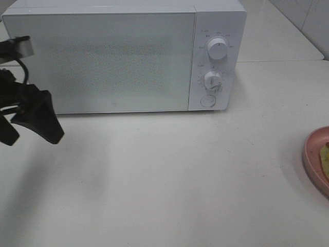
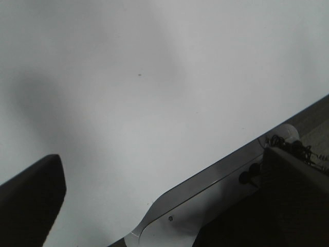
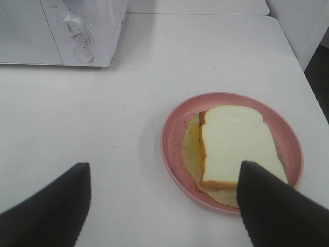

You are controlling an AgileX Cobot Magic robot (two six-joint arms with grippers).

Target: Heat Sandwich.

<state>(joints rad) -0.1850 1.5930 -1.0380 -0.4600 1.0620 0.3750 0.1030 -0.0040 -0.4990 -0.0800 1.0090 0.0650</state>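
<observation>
We see the left gripper [image 1: 31, 131] spread wide and holding nothing, hanging above the bare white table [image 1: 169, 185] near the closed microwave's [image 1: 103, 62] left corner. The right gripper [image 3: 164, 206] also stands open and empty above the table, one finger [image 3: 272, 211] overlapping the pink plate [image 3: 175, 123], where the sandwich [image 3: 234, 144] lies flat, untouched.
</observation>
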